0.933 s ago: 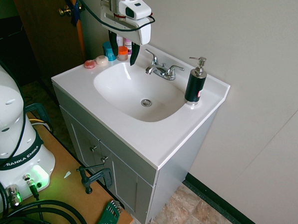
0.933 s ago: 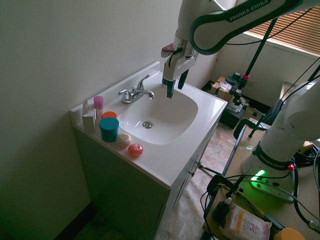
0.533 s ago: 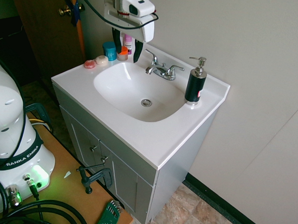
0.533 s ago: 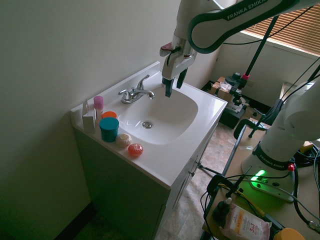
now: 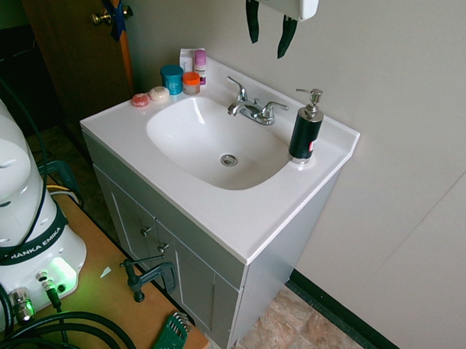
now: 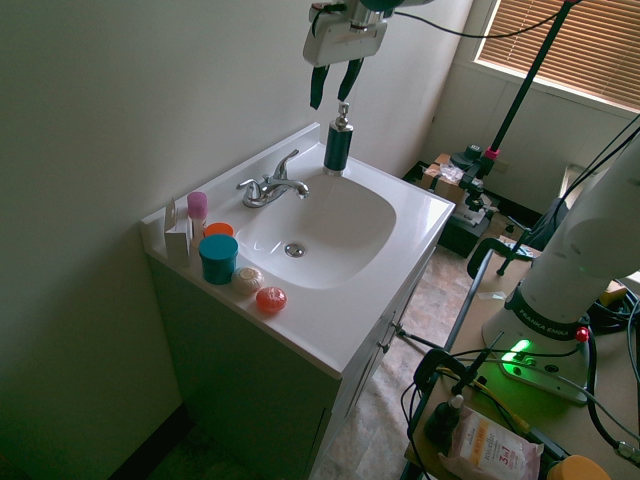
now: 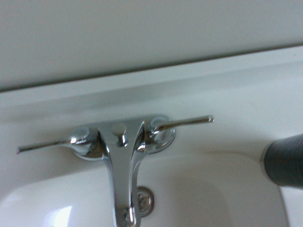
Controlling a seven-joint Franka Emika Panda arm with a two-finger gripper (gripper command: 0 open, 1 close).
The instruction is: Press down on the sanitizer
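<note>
While the tool (image 5: 268, 34) hangs high above the back of the sink (image 5: 181, 129), its two dark fingers (image 5: 286, 36) point straight down and stand apart with nothing between them, so it is open and empty. It sits roughly over the faucet (image 5: 252, 109), which is why the wrist view looks down on the chrome spout and its two levers, with the drain just beyond.

The sanitizer (image 5: 306, 130) stands upright on the white surface (image 5: 239, 214) at the back corner, near the wall and just beside the faucet, on the far side of it from the little jars. Its silver pump head is at the top, its spout pointing toward the faucet, so a squirt would land on the surface's rim or in the sink. In the second exterior view the sanitizer (image 6: 338, 142) appears below the tool (image 6: 334, 82), but the first exterior view shows that the tool is off to one side and well clear of the pump. A dark rounded shape at the edge of the wrist view is probably the sanitizer's body (image 7: 286, 161).

At the other back corner sit a teal jar (image 5: 171, 79), an orange jar (image 5: 192, 82), a pink-capped bottle (image 5: 199, 66) and two small round soaps (image 5: 149, 97), well away from the tool.

My judgement is that the press has not begun; the tool needs to shift sideways over the pump head and then descend.
</note>
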